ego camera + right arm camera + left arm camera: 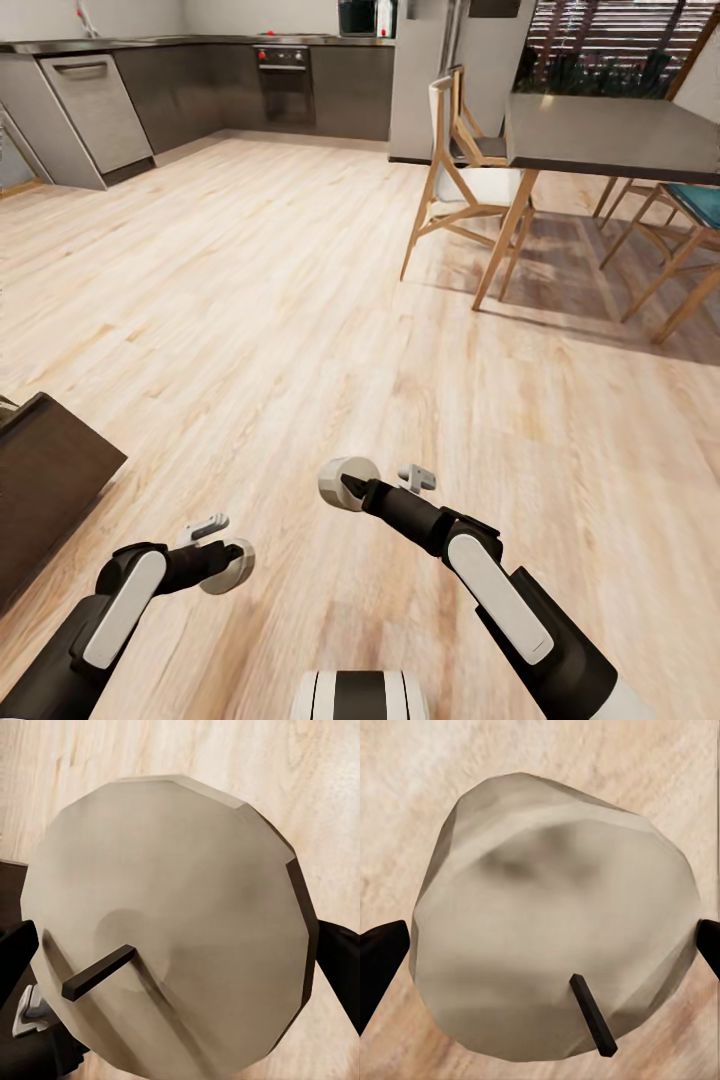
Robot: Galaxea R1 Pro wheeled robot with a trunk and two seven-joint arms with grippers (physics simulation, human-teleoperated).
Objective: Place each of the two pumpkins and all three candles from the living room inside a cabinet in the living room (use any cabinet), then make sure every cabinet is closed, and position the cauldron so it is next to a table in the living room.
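Each gripper, left (228,566) and right (347,483), holds one pale candle; turn towards the dark cabinet (45,480) at lower left, driving smoothly

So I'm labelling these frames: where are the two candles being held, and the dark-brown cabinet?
Pale rounded candle (551,922), left wrist view, middle of its wax top.
Pale flat-topped candle with black wick (169,922), right wrist view, centre of its top face.
Dark-brown wooden cabinet (45,480), head view, flat top.
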